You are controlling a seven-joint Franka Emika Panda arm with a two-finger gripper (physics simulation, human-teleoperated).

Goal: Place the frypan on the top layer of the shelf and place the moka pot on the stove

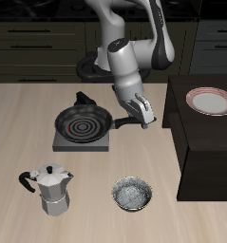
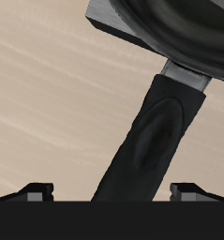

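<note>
The black frypan (image 1: 83, 123) with concentric rings sits on the grey stove (image 1: 82, 141), covering the coil. Its long handle (image 1: 117, 120) points toward the shelf (image 1: 205, 142), a big dark box at the table's edge. My gripper (image 1: 127, 118) is down at the end of that handle. In the wrist view the handle (image 2: 146, 131) runs between my fingertips (image 2: 34, 190), which stand wide apart, so the gripper (image 2: 112, 192) is open around it without pinching. The pan's rim (image 2: 188, 28) and a stove corner (image 2: 113, 21) show there too. The silver moka pot (image 1: 53, 188) stands upright near the front edge.
A small speckled silvery bowl (image 1: 132, 195) sits near the front edge, beside the moka pot. A pink-rimmed plate (image 1: 210, 100) lies on the shelf's flat top. Dark cabinets run behind the table.
</note>
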